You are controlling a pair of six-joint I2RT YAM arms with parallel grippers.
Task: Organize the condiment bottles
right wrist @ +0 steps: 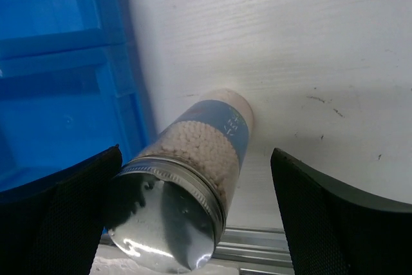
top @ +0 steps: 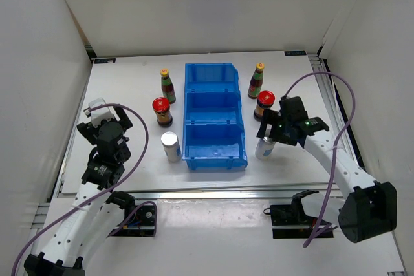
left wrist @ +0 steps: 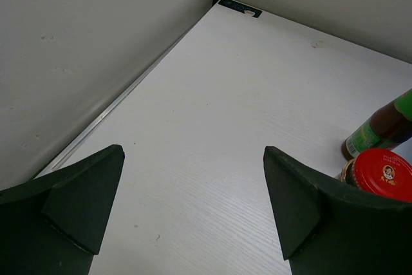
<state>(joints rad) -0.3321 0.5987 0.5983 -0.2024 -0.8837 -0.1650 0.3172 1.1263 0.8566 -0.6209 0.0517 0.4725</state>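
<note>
Six condiment bottles stand around the blue bin (top: 215, 153). On its left are a yellow-capped bottle (top: 167, 86), a red-lidded jar (top: 162, 112) and a white silver-topped cylinder (top: 171, 146). On its right are a second bottle (top: 257, 81), a second red-lidded jar (top: 264, 101) and a second cylinder (top: 264, 150). My right gripper (top: 270, 132) is open just above this cylinder (right wrist: 206, 146). The gripper (right wrist: 196, 159) straddles its silver top, with the left finger close against it. My left gripper (top: 103, 113) is open and empty over bare table (left wrist: 193, 191). The left jar (left wrist: 383, 173) and bottle (left wrist: 380, 130) are at its right.
The bin's three compartments hold nothing; its wall (right wrist: 58, 62) is close to the left of the right cylinder. White enclosure walls (left wrist: 77, 43) close in the left, back and right. A metal rail (right wrist: 270, 239) runs along the table's near edge.
</note>
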